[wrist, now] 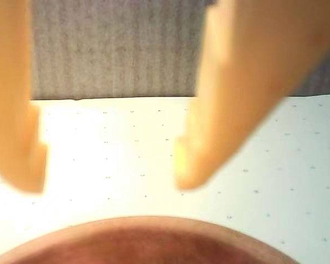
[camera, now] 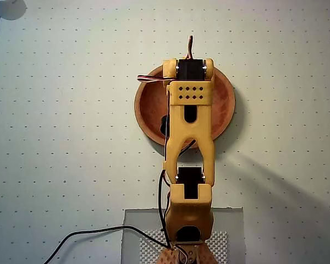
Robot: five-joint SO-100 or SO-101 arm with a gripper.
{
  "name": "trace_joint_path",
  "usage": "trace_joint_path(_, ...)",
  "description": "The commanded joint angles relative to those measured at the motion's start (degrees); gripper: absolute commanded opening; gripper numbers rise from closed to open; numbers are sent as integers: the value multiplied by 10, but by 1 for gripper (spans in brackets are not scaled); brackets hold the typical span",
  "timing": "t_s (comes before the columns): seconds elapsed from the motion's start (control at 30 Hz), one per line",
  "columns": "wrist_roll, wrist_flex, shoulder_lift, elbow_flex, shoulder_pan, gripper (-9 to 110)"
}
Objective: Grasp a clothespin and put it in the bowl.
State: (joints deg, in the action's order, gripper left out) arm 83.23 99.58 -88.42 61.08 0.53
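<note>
From above, your yellow arm reaches up the middle of the picture and lies right over the bowl. The bowl is round and reddish-brown, and the arm hides its middle, so you only see the two sides and a bit of the rim. The bowl sits on a pale table that is covered in small dots. A black cable runs out from the foot of the arm toward the lower left. You cannot see the tips of the gripper from up here, because the arm is in the way. You cannot see the clothespin in this view either, so you cannot tell where it is. In the wrist view, your gripper is spread apart, with one blurry yellow finger on the left and the other on the right. There is a wide gap between them, and the dotted table and the grey wall show through that gap. Nothing is held between the fingers. The rim of the bowl curves along the bottom edge, just under the fingertips. A grey wall stands behind the table.
</note>
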Motion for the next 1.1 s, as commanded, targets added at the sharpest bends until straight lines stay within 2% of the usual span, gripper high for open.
trace_joint_path(0.0, 4, 7, -147, 56, -6, 15)
trace_joint_path(0.23, -3, 7, -324, 200, -6, 14)
trace_joint_path(0.5, -55, 7, -489, 336, -6, -4)
trace_joint_path(0.6, -100, 7, -540, 356, -5, -3)
trace_joint_path(1.07, -477, -24, -790, 373, 45, -3)
